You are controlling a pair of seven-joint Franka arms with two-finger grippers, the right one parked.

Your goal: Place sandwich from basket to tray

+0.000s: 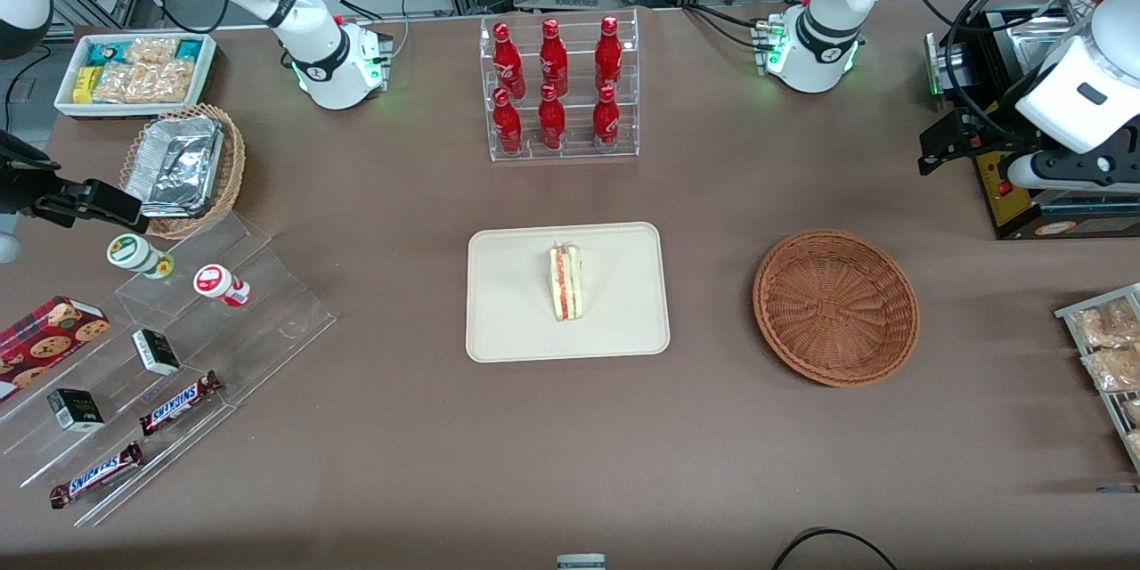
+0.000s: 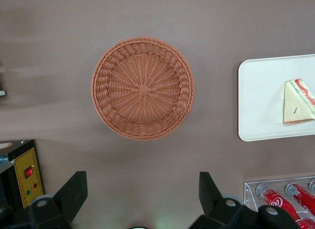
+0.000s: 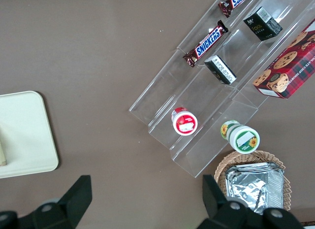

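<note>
Front view: I see the sandwich (image 1: 566, 282) lying on the tray (image 1: 508, 329), near its middle. The basket (image 1: 835, 306) stands apart, toward the working arm's end, with nothing in it. My gripper (image 2: 142, 197) hangs above the table beside the basket, fingers (image 2: 73, 190) wide apart, holding nothing.

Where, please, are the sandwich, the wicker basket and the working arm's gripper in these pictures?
sandwich (image 1: 566, 282), front view: its wrapped layered side, on the tray.
wicker basket (image 2: 142, 88), left wrist view: centre of its woven floor.
gripper (image 2: 141, 194), left wrist view: midway between its open fingertips, above the table beside the basket.
</note>
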